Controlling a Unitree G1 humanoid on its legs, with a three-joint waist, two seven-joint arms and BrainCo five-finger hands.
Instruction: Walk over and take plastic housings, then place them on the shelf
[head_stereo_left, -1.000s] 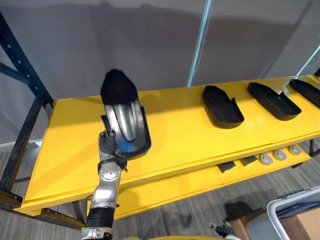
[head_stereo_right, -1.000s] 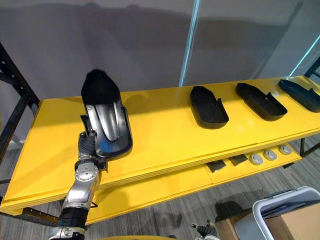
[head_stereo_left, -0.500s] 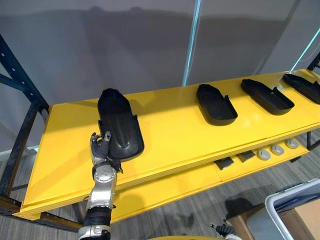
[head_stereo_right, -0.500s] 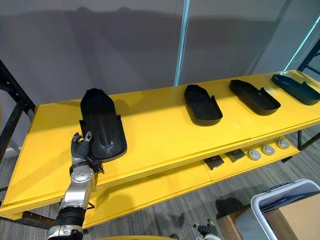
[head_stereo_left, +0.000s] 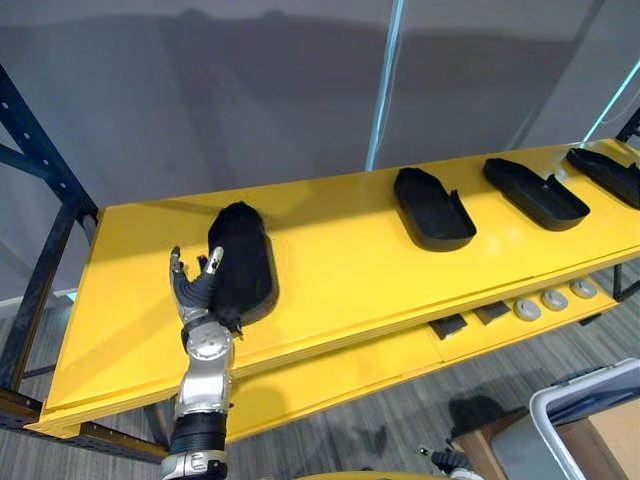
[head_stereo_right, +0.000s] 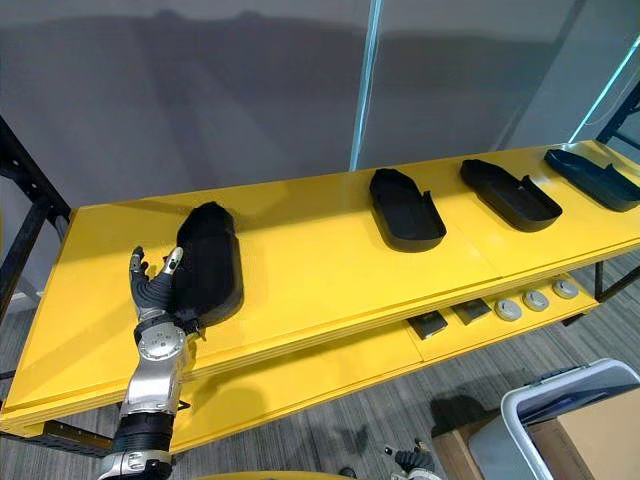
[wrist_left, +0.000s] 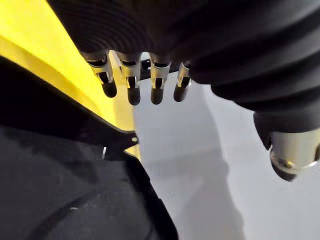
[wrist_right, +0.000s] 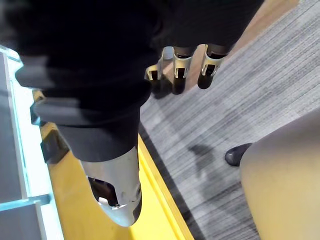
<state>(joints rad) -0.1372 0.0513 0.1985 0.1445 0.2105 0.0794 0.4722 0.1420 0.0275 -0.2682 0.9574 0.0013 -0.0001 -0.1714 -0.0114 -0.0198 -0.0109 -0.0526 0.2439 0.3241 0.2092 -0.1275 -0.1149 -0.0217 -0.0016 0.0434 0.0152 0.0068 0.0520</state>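
A black plastic housing (head_stereo_left: 243, 260) lies hollow side up on the left part of the yellow top shelf (head_stereo_left: 340, 270). My left hand (head_stereo_left: 195, 288) rests right at its near left edge, open, with the fingers (wrist_left: 131, 84) straight and spread and nothing between them and the thumb (wrist_left: 290, 156). In the left wrist view the housing (wrist_left: 65, 190) shows dark just under the fingers. Three more black housings (head_stereo_left: 432, 208) (head_stereo_left: 535, 193) (head_stereo_left: 605, 172) lie in a row to the right, hollow side up. My right hand (wrist_right: 181, 67) hangs open over the grey floor beside the shelf's edge.
A lower yellow shelf holds round grey discs (head_stereo_left: 545, 300) and small black blocks (head_stereo_left: 455, 328). A white bin with a cardboard box (head_stereo_left: 590, 420) stands on the floor at the lower right. The rack's dark upright (head_stereo_left: 40, 170) is at the left, with a grey wall behind.
The housing, first held tilted up on the shelf, has been laid down flat. My left hand has opened and let go of it. The camera has shifted a little.
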